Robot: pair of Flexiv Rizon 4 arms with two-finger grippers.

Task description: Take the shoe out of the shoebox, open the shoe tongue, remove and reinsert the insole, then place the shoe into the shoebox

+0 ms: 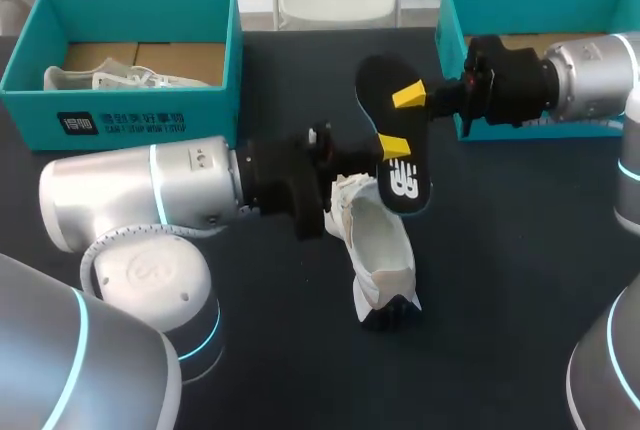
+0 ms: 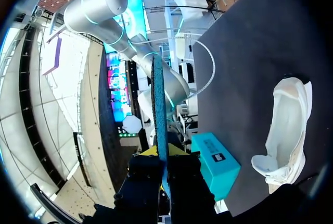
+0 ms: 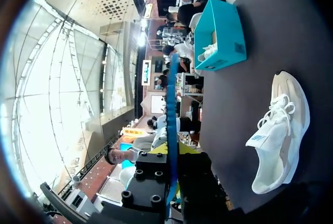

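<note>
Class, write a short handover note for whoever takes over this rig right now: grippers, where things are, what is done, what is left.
Left gripper: shut on the insole.
Right gripper: shut on the same insole, which is held above the table between both.
Shoe: lying on the table, out of the box, just below the insole.
Done: shoe out, insole removed.
Left: reinsert the insole, put the shoe into the shoebox.

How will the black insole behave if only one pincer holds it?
Probably light: both wrist views show the insole as a thin edge. Likely springy, not limp: it looks nearly flat between the left pincer and right pincer. Held once, its free end may sag slightly.
</note>
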